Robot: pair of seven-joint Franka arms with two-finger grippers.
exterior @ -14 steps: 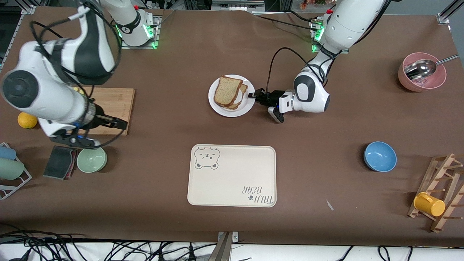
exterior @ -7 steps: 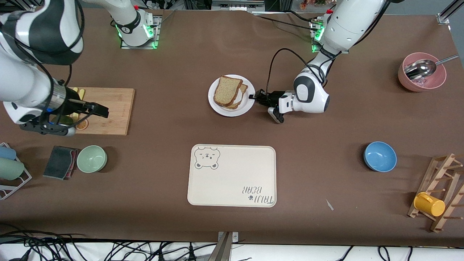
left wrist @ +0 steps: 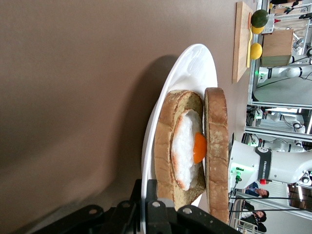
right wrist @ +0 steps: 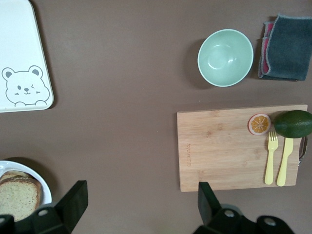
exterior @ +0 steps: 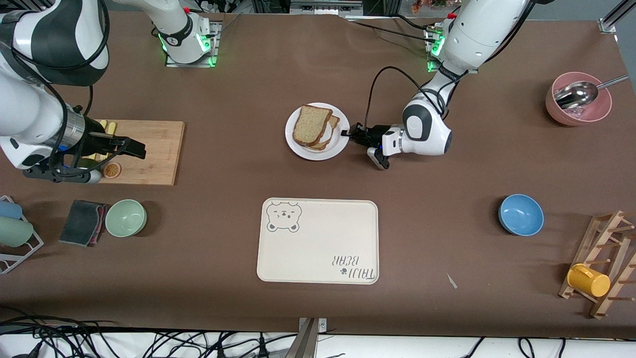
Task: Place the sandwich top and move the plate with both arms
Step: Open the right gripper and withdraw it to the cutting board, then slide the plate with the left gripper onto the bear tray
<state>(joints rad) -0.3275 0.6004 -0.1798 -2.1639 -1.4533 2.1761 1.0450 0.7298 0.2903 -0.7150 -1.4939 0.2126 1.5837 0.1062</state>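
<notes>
Nearest the front camera lies the tray (exterior: 318, 241), bare; the plate (exterior: 318, 132) sits farther off, mid-counter. The top (exterior: 311, 124) already rests on the egg slice, flat, its rounded end pointing toward the arm bases. Left fingers (exterior: 346, 132) are pinched tight on the plate's rim. Right gripper (exterior: 135, 149) hovers over the board (exterior: 149, 149), fingers wide. The plate's move seems left to do.

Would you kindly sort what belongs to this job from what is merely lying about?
Job: sandwich top; plate, rim pinched by left claw; right claw, open over the cutting board.
Lying about: bear tray, green bowl, blue bowl, pink bowl.
</notes>
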